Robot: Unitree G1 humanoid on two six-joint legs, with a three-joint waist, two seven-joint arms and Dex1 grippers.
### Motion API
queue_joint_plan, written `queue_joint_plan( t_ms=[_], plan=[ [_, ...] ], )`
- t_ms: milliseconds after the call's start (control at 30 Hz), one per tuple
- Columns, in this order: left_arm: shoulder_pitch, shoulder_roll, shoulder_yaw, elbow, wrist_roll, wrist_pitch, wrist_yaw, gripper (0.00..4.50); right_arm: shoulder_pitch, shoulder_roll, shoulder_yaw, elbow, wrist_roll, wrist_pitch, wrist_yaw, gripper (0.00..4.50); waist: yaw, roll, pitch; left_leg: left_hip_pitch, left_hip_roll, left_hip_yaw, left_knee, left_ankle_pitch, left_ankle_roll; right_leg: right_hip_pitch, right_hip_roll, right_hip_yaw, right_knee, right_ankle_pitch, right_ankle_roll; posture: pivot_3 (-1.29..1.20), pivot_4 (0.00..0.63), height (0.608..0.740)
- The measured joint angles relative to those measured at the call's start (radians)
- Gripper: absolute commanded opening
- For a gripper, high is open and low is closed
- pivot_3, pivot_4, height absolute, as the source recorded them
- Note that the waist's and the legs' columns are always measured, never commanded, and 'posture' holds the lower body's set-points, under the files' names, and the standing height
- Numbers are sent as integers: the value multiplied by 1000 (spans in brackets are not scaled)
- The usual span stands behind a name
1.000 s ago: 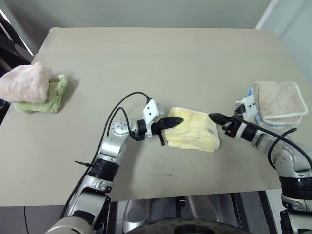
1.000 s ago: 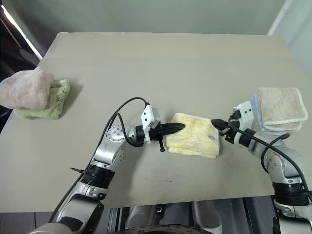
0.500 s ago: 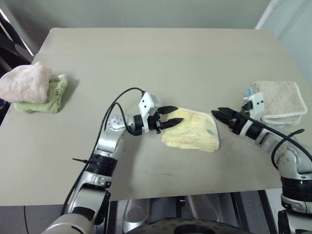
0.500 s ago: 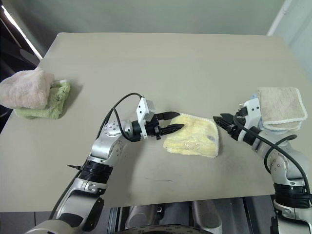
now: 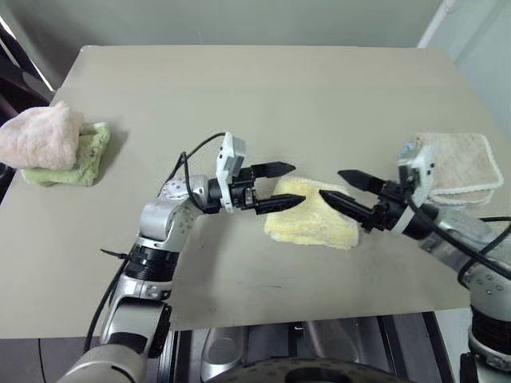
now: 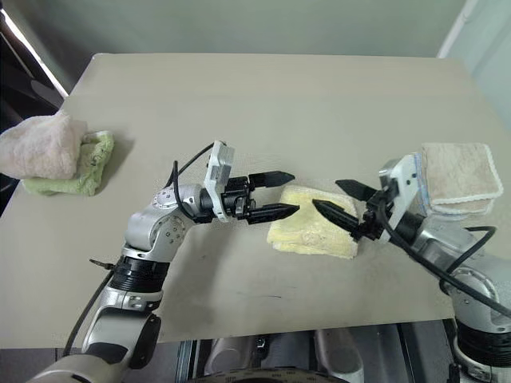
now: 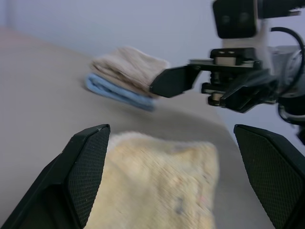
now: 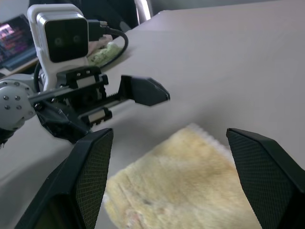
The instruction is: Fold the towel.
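Head views: the folded pale yellow towel (image 5: 311,223) lies on the table (image 5: 263,96) between the left gripper (image 5: 281,185) and right gripper (image 5: 342,187), both spread wide and empty. Left wrist view: a beige towel (image 7: 128,67) sits atop a blue cloth (image 7: 116,92). Right wrist view: a laptop (image 8: 14,33).

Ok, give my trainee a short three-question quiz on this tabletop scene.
1. True or false: the pale yellow terry-cloth towel lies folded on the beige table.
2. Which towel rests on the green towel? A pink towel; B blue towel; C a white one.
3. Fill in: both the left gripper and the right gripper hang above the yellow towel with jaws ____.

Key: 1 true; 2 A; 3 open.
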Motion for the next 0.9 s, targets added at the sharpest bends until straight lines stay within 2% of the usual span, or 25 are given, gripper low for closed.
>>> queue_joint_plan(
  t_ms=[100, 300, 333, 367, 400, 533, 667, 800, 867, 900],
  plan=[
    [8, -9, -5, -14, -13, 20, -6, 3194, 10, 52, 66, 23, -65, -40, -30, 2431, 2, 0, 0, 0, 0, -1, 0, 2, 1, 0, 0, 0, 0, 1, 2, 0, 150, 703],
    [34, -37, -53, 2, 19, -20, -15, 998, 12, 145, 97, 117, -170, -135, -78, 270, 0, 0, 0, 0, 0, -1, 1, 2, 1, 0, 0, 0, 0, 2, 3, 0, 150, 703],
    [42, -32, -75, 13, 43, -51, -32, 642, 19, 158, 107, 137, -192, -156, -81, 0, 0, 0, 0, 0, 0, -1, 1, 2, 1, 0, 0, 0, 0, 2, 2, 0, 150, 703],
    [56, -27, -99, 29, 75, -92, -49, 245, 32, 176, 115, 155, -218, -178, -87, 0, 0, 0, 0, 0, 1, -1, 0, 2, 1, 0, 0, 0, 0, 2, 1, 0, 150, 703],
    [70, -25, -123, 51, 107, -132, -60, 28, 46, 190, 125, 175, -239, -200, -91, 0, 0, 0, 0, 0, 1, -1, 0, 2, 1, -1, 0, 0, 0, 2, 1, 0, 150, 703],
    [99, -59, -172, 190, 241, -341, -43, 28, 90, 244, 162, 250, -316, -274, -105, 0, 0, 0, 0, 0, 1, -1, 0, 2, 1, -1, 0, 0, 1, 2, 1, 0, 150, 703],
    [107, -97, -164, 255, 283, -458, -3, 28, 109, 285, 196, 323, -392, -365, -106, 0, 0, 0, -1, 1, 1, -2, 0, 2, 1, 1, 0, 0, 0, 1, 2, 0, 150, 703],
    [112, -85, -164, 188, 291, -412, 30, 28, 96, 289, 236, 387, -479, -459, -106, 0, -4, -1, -2, 14, 0, -3, 0, 1, 1, 10, 0, 0, -1, 1, 2, 0, 150, 703],
    [130, -73, -164, 93, 254, -325, 37, 28, 89, 288, 234, 390, -482, -466, -105, 0, -7, -1, -2, 15, -1, -4, 0, 1, 0, 12, 0, -1, -2, 1, 2, 0, 150, 703],
    [139, -66, -165, 40, 224, -271, 39, 187, 88, 285, 229, 388, -481, -464, -102, 0, -8, -1, -2, 15, -1, -5, 0, 0, 0, 12, 0, -1, -3, 1, 2, 0, 150, 703]
  ],
)
